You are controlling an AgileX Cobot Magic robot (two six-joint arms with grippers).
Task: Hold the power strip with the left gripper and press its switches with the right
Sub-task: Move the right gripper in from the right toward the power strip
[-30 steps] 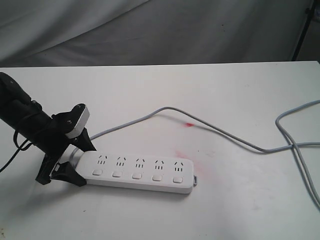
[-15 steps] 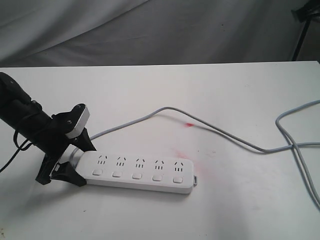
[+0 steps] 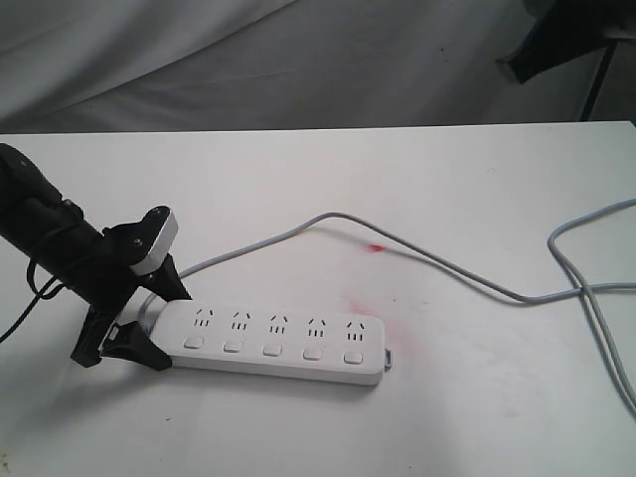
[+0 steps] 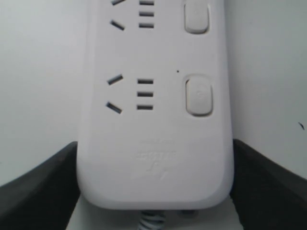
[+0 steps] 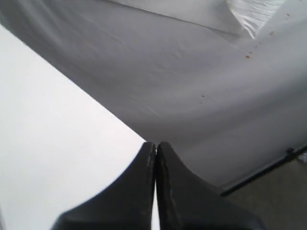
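Five switches [image 3: 271, 350], white power strip [image 3: 288, 335]; left jaws pinch end; right jaws pressed together.

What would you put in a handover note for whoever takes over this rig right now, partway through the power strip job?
Left end effector: shut on the cord end of the long flat white plastic power strip, one finger on each long side.
Right end effector: shut, empty, up off the white table, nowhere near the strip.
Strip: lies flat on the table, with its grey cord trailing off to the right.
Done: the hold is on.
Left: bring the right end effector down and press the five small white square switches. Nothing touches them now.
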